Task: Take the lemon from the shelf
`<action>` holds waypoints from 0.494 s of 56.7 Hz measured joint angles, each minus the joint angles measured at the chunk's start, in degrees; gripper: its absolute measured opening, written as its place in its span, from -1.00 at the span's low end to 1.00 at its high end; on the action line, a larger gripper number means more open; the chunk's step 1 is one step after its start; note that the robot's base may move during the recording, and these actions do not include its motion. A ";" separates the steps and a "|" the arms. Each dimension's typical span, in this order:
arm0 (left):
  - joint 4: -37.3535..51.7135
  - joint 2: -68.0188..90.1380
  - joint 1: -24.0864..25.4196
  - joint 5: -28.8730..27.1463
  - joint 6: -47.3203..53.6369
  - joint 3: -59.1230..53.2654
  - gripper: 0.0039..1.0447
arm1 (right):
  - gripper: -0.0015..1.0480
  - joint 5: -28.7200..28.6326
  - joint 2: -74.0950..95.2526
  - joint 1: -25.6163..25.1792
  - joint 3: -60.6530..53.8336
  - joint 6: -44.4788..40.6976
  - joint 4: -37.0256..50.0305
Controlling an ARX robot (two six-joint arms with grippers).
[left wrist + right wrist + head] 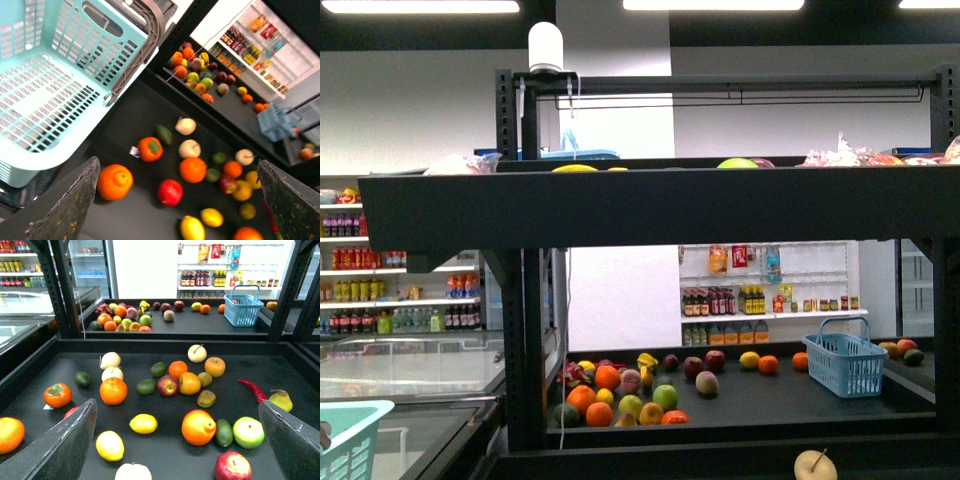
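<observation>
Yellow, bright, smooth-skinned: found the oval lemon on the black metal-framed shelf, near a finger of the right gripper. Saw it and the left gripper spread wide, empty. Judged best to centre first, clear of the golden pointed fruit.

Lemon lies on shelf (basket behind)
</observation>
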 joint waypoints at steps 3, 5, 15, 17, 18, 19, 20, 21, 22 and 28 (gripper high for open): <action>1.18 7.30 6.14 5.97 -6.78 4.37 0.85 | 0.86 -0.02 0.00 0.00 0.00 0.00 0.00; 2.69 11.82 8.85 7.82 -9.62 6.40 0.85 | 0.86 -0.02 0.00 0.00 0.00 0.00 0.00; 9.57 29.22 11.61 10.93 -15.54 13.68 0.85 | 0.86 -0.02 0.00 0.00 0.00 0.00 0.00; 11.32 32.15 11.47 11.23 -16.57 15.08 0.85 | 0.86 -0.02 0.00 0.00 0.00 0.00 0.00; 12.26 33.48 11.43 11.26 -17.03 15.74 0.85 | 0.86 -0.02 0.00 0.00 0.00 0.00 0.00; 12.79 34.18 11.41 11.26 -17.53 16.09 0.85 | 0.86 -0.02 0.00 0.00 0.00 0.00 0.00; 13.97 35.47 11.34 11.28 -18.23 16.72 0.85 | 0.86 -0.02 0.00 0.00 0.00 0.00 0.00; 15.15 36.72 11.30 11.28 -18.93 17.35 0.85 | 0.86 -0.02 0.00 0.00 0.00 0.00 0.00; 16.79 38.49 11.21 11.28 -19.98 18.34 0.85 | 0.86 -0.02 0.00 0.00 0.00 0.00 0.00; 22.14 44.35 10.64 11.26 -23.43 22.12 0.85 | 0.86 -0.02 0.00 0.00 0.00 0.00 0.00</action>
